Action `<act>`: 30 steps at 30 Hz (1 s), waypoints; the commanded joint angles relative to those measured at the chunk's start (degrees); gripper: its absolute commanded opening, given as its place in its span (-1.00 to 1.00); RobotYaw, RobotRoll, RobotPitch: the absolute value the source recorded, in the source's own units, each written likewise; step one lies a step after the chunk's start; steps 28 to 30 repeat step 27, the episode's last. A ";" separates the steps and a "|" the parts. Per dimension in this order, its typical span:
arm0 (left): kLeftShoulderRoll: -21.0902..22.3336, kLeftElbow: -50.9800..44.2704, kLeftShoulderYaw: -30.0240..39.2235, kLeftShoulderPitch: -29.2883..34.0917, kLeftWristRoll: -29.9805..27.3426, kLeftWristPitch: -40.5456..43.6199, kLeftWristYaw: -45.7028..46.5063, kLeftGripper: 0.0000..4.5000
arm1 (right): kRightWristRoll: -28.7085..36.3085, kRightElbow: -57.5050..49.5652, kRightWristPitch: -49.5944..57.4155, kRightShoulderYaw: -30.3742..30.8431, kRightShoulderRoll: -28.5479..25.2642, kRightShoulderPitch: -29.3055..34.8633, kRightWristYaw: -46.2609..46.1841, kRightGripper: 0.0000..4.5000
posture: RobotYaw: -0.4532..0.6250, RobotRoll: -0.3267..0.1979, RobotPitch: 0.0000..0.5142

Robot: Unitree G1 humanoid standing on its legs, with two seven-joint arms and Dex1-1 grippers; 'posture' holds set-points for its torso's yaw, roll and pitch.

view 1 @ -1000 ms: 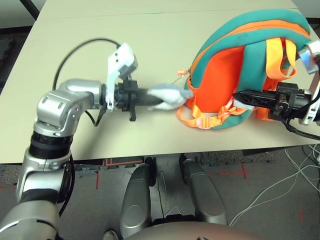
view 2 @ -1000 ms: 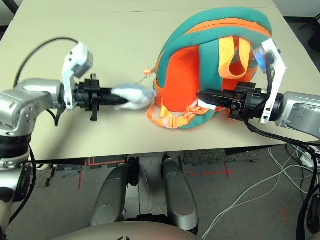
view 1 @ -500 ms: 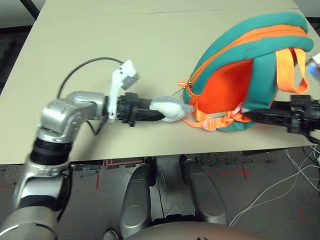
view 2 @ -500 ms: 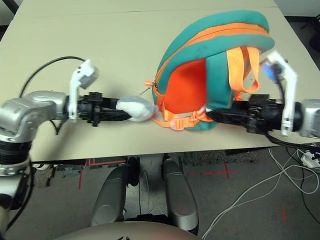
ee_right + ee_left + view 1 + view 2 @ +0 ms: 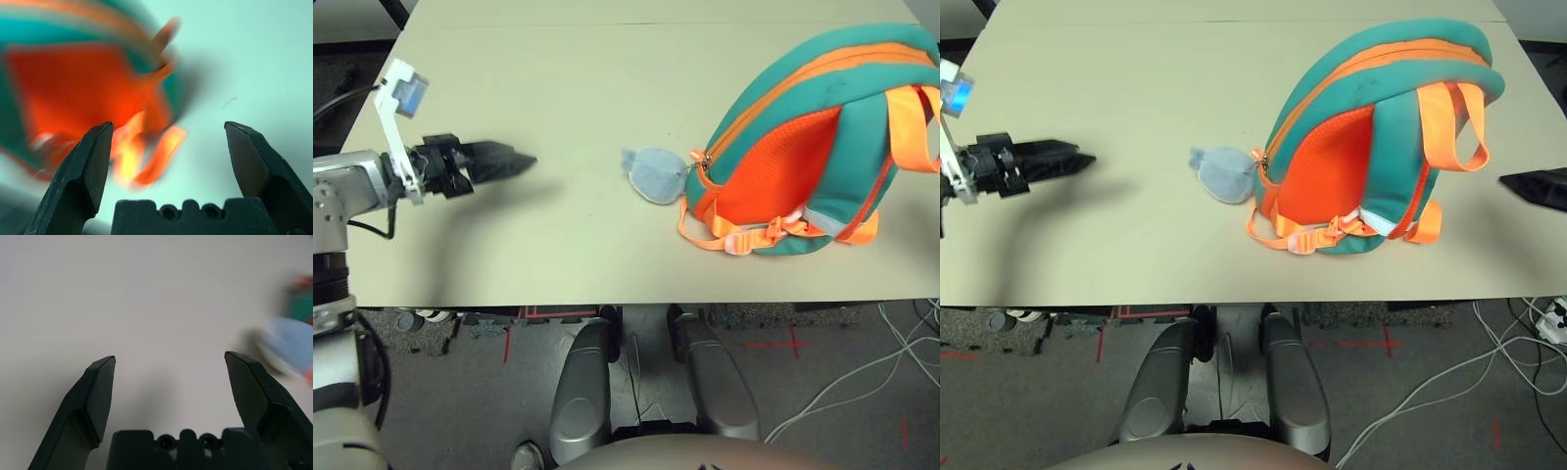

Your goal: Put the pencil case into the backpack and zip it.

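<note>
Left eye view: backpack [image 5: 813,147] lies well apart from both end effectors, left [image 5: 514,163] and right [image 5: 1518,183] spread.

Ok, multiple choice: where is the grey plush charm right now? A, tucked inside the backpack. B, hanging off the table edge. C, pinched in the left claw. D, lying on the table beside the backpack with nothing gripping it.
D: the charm lies on the table right beside the backpack, while the left claw stands open and well away from it.
</note>
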 commanded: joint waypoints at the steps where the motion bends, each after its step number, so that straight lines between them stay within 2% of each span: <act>1: -3.06 6.43 2.53 -0.07 6.13 -14.89 7.61 0.99 | -6.18 5.37 -10.83 4.24 7.33 -5.89 -7.29 1.00 | -0.26 0.25 0.25; 7: -8.78 13.90 7.67 2.25 10.24 -33.86 19.88 0.99 | -13.41 11.84 -27.71 6.75 18.74 -13.57 -15.37 1.00 | -0.26 0.25 0.26; 12: -11.20 17.84 7.89 5.22 14.52 -45.72 26.06 0.99 | -16.83 17.72 -39.24 7.05 23.90 -16.97 -17.96 1.00 | -0.23 0.25 0.27; 18: -13.93 23.00 5.90 4.16 16.28 -49.20 27.89 0.99 | -18.97 23.86 -49.53 8.41 26.37 -17.98 -16.38 1.00 | -0.28 0.25 0.29; 21: -15.28 25.62 4.78 2.51 16.91 -50.10 27.71 0.99 | -20.10 22.99 -52.22 10.15 27.74 -17.10 -16.21 1.00 | -0.34 0.25 0.31; 30: -16.81 29.54 2.94 -0.40 17.94 -51.55 27.13 0.99 | -19.24 17.71 -50.98 11.01 29.95 -13.83 -16.90 1.00 | -0.41 0.25 0.29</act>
